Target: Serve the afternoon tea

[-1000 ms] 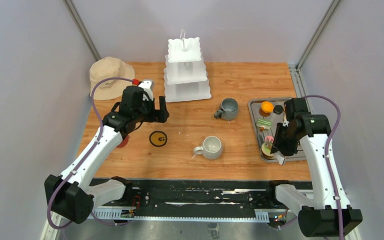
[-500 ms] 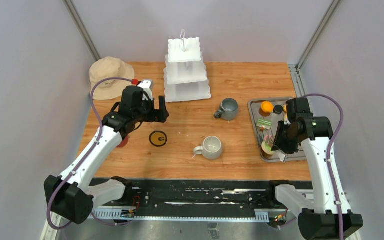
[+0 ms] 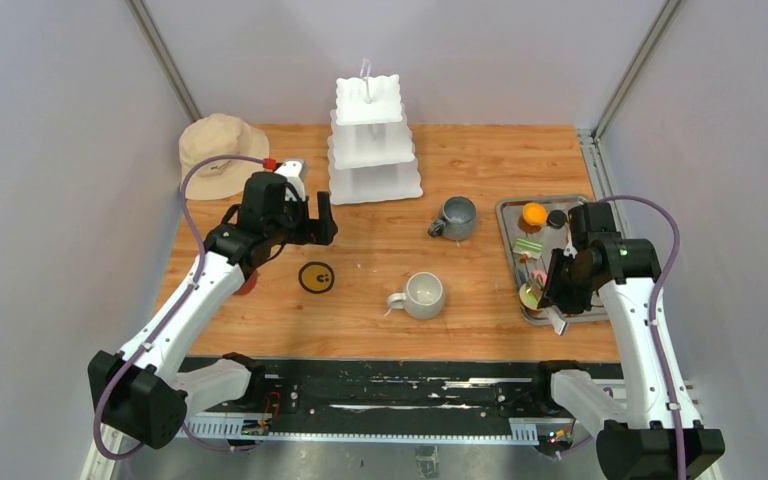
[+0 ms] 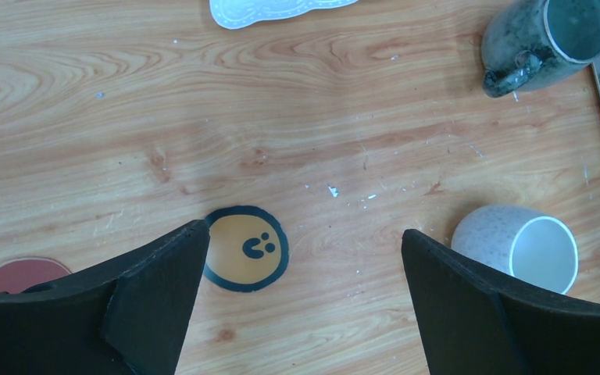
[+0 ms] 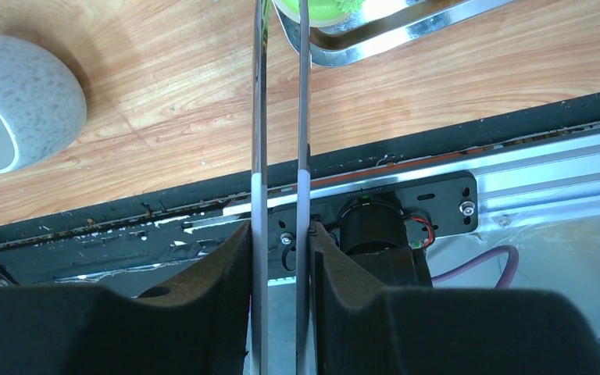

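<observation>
Right hand (image 5: 281, 234) with tongs (image 5: 259, 117) now nearer tray's (image 3: 507, 225) corner

White three-tier stand (image 3: 372, 140) w/ scalloped edges stands upright at the far middle of the table (image 3: 480, 150), a thin loop on top. Two mugs, both upright and well apart: dark grey mug (image 3: 457, 217) nearer the stand, pale speckled mug (image 3: 423, 295) w/ white inside, handle to the left. Toy pastries lie on the steel tray (image 3: 503, 232) – orange piece (image 3: 533, 213) at far end, green-striped piece (image 3: 528, 247) approx. mid, small pink piece (image 3: 538, 273) just nearer, green donut (image 3: 530, 295) at near-left corner – at the tips of metal tongs (image 5: 259, 117).
</observation>
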{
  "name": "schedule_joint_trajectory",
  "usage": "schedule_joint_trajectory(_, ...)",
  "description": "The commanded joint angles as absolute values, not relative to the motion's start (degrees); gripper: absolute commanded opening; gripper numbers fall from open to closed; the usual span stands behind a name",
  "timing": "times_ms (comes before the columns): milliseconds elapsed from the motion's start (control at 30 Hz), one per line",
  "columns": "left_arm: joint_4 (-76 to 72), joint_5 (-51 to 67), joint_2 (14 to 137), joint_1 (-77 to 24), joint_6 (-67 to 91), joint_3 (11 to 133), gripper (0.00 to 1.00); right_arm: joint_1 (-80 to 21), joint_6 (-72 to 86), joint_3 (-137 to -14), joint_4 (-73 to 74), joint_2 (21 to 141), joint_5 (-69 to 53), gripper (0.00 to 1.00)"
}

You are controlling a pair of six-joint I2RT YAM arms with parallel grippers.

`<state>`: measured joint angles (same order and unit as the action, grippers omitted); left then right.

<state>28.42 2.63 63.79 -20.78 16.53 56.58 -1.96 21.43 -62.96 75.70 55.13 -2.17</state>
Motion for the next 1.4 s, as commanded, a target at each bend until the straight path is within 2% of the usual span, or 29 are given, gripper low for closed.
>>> schedule_joint_trajectory(0, 27.4, 3.4, 63.4, -21.2, 17.1, 56.6, 0.98, -2.3, 21.0, -63.6, 76.8, 54.7, -1.7, 0.29)
schedule_joint_trajectory(333, 27.4, 3.3, 63.2, -21.1, 17.0, 55.9, 0.98, -2.3, 20.5, -64.1, 78.0, 54.5, -0.2, 0.34)
schedule_joint_trajectory(767, 26.8, 3.6, 63.9, -21.1, 17.1, 56.0, 0.98, -2.3, 21.0, -64.2, 78.7, 53.7, 1.0, 0.35)
schedule_joint_trajectory(1367, 26.8, 3.4, 63.8, -21.1, 17.1, 55.5, 0.98, -2.4, 19.3, -62.7, 76.9, 55.3, -2.8, 0.39)
